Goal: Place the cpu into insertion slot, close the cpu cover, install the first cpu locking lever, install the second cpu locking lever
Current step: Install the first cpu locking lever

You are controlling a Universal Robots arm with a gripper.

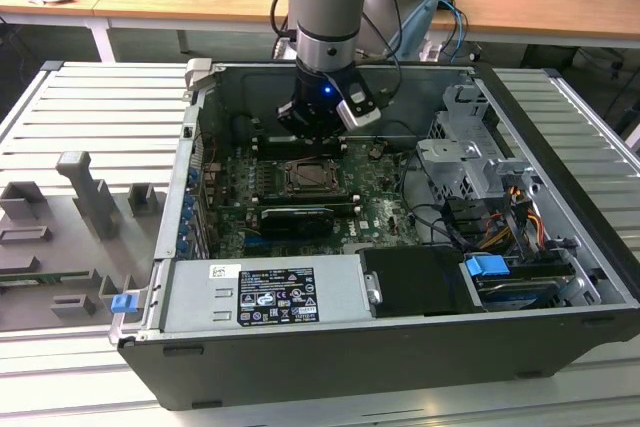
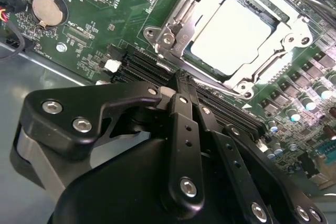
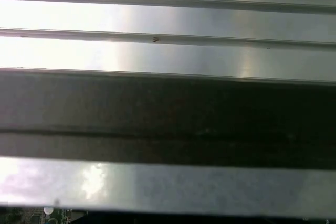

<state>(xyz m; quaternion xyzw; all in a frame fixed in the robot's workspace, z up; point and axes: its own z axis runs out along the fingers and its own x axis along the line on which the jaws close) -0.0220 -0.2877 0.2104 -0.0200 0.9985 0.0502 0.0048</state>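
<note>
Silvery cpu (image 2: 236,35) lies in the insertion slot (image 1: 304,179), framed by the cpu cover (image 2: 207,6); light, stiff, fragile, best gripped by its edges. Tool (image 2: 181,83) pinched narrow, empty, beside the socket's corner.

One robot arm (image 1: 335,7) with one gripper (image 2: 181,82) stands over one open computer case (image 1: 560,247), which sits on one ribbed grey desk (image 1: 100,97). Inside the case lies one green circuit board (image 1: 375,202). The second wrist view shows one insertion slot (image 2: 257,11), one cpu (image 2: 239,32) lying in it, one cpu cover (image 2: 294,24) framing it, and one round coin battery (image 2: 46,10). The exterior view shows one silver power supply (image 1: 200,302) bearing two labels (image 1: 275,295), one long black card (image 1: 295,217), one blue tab (image 1: 488,269) at the drive bay, and one blue clip (image 1: 123,301) outside the case.
</note>
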